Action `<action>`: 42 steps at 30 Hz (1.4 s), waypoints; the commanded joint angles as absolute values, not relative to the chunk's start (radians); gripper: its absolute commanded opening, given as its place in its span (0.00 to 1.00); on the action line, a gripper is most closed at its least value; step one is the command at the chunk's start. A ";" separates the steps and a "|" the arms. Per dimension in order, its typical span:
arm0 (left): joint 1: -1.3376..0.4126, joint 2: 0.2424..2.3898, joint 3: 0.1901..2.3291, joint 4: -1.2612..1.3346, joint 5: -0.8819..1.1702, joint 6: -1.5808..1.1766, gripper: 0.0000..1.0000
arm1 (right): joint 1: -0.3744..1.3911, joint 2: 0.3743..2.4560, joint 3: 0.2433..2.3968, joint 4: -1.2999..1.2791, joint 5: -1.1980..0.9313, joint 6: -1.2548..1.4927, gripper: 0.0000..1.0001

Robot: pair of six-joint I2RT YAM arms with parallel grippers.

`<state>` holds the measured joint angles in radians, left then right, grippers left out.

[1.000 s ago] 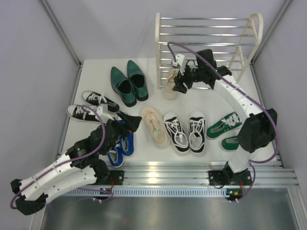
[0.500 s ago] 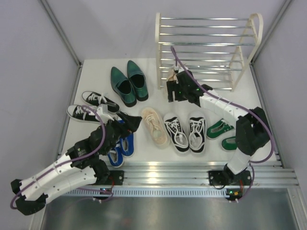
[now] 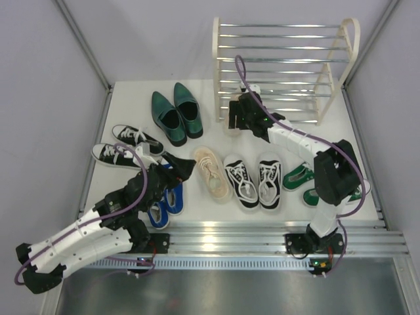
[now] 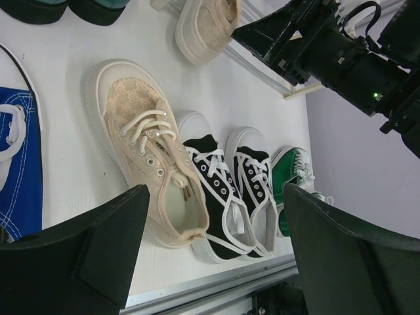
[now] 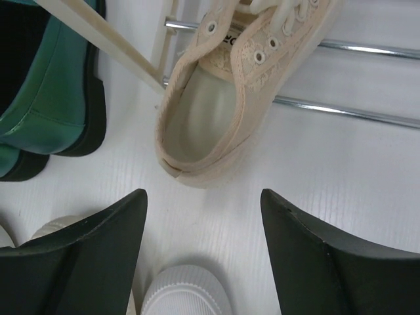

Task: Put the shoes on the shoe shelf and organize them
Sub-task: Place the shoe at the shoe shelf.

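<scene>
I judge the task barely begun: one beige lace-up [image 5: 216,105] lies with its toe over the lowest bars at the left end of the shoe shelf [image 3: 216,52], which stands at the far edge of the surface [image 3: 131,98] toward the right corner; its heel seems to rest on the surface; the right end effector [image 5: 203,203] hangs just behind it, fingers apart and empty; the left end effector [image 4: 215,193], likewise spread and empty, hovers toward the near-left corner above the other beige lace-up [image 3: 210,172]; that shoe, the dark green dress shoes [image 3: 176,115], the left black-and-white pair [image 3: 126,146], the middle black-and-white pair [image 3: 256,178], the blue sneakers [image 3: 165,200] and the green sneakers [image 3: 302,178] all wait on the surface; against a second ago, the right end effector has come lower and turned, the shelved shoe sits where it was, and the left arm has hardly moved.
</scene>
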<state>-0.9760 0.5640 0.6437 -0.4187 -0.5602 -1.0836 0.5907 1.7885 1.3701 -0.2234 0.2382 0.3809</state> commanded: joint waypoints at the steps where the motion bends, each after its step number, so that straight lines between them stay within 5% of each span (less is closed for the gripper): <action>1: -0.974 0.563 0.644 -0.376 -0.557 -1.098 0.88 | 0.581 1.792 1.437 -0.130 0.299 0.396 0.69; 36: -0.974 0.640 0.673 -0.374 -0.555 -1.121 0.88 | 0.517 1.950 1.385 0.060 0.276 0.281 0.45; 42: -0.976 0.657 0.687 -0.374 -0.555 -1.104 0.88 | 0.511 1.976 1.397 0.058 0.256 0.282 0.34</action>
<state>-0.9760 0.6464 0.6437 -0.4183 -0.5537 -1.1130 0.5182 1.9526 1.3815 0.0204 0.2661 0.2886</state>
